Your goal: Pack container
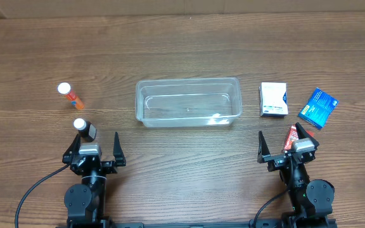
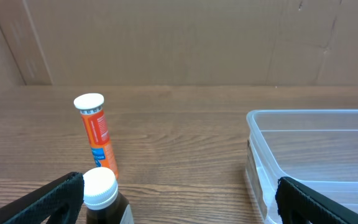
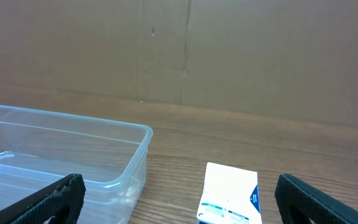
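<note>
The clear plastic container (image 1: 189, 101) sits empty at the table's middle; it also shows in the left wrist view (image 2: 316, 149) and the right wrist view (image 3: 61, 155). An orange tube with a white cap (image 1: 70, 95) (image 2: 97, 134) stands at the left. A brown bottle with a white cap (image 1: 84, 129) (image 2: 101, 196) stands just ahead of my left gripper (image 1: 95, 144), which is open and empty. A white box (image 1: 274, 99) (image 3: 230, 194), a blue box (image 1: 318, 107) and a red box (image 1: 293, 135) lie at the right. My right gripper (image 1: 287, 142) is open and empty.
A brown cardboard wall (image 2: 179, 37) stands behind the table's far edge. The wooden table (image 1: 189, 44) runs wide behind the container.
</note>
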